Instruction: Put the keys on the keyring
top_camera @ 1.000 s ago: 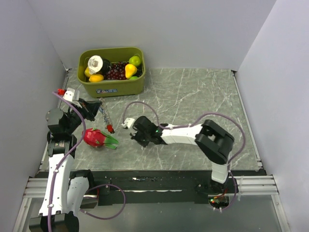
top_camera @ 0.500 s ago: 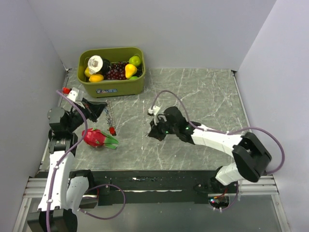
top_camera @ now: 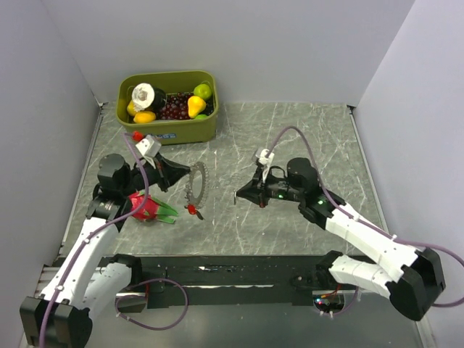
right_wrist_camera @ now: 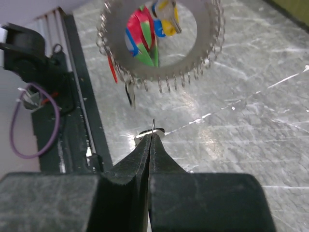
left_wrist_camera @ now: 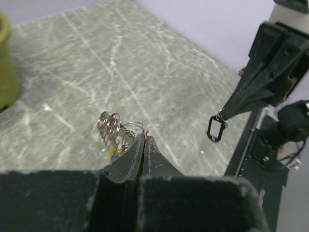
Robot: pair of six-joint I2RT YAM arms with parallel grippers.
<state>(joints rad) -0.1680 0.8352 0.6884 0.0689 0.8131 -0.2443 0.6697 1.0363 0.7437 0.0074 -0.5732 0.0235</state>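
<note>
My left gripper (top_camera: 186, 175) is shut on the keyring (top_camera: 197, 181), a coiled grey wire loop held up above the table. Keys hang from it: a red key (top_camera: 192, 210), a yellow and blue pair (right_wrist_camera: 164, 12) and a small dark key (right_wrist_camera: 130, 94). In the left wrist view the coils (left_wrist_camera: 112, 126) bunch just past my shut jaws (left_wrist_camera: 145, 137). My right gripper (top_camera: 241, 194) is shut on a small black-headed key (left_wrist_camera: 217, 129), a short way right of the loop. In the right wrist view the keyring (right_wrist_camera: 159, 79) faces my shut jaws (right_wrist_camera: 152, 132) head-on.
A green bin (top_camera: 174, 132) of toy fruit stands at the back left. A pink and green dragon fruit toy (top_camera: 143, 206) lies under the left arm. The table's dark front rail (top_camera: 232, 272) runs below both grippers. Grey walls close in left, right and behind.
The left arm has swung right toward the middle, turning the keyring to show as an open loop. The right arm has drawn back to the right with its key, now facing the loop.
</note>
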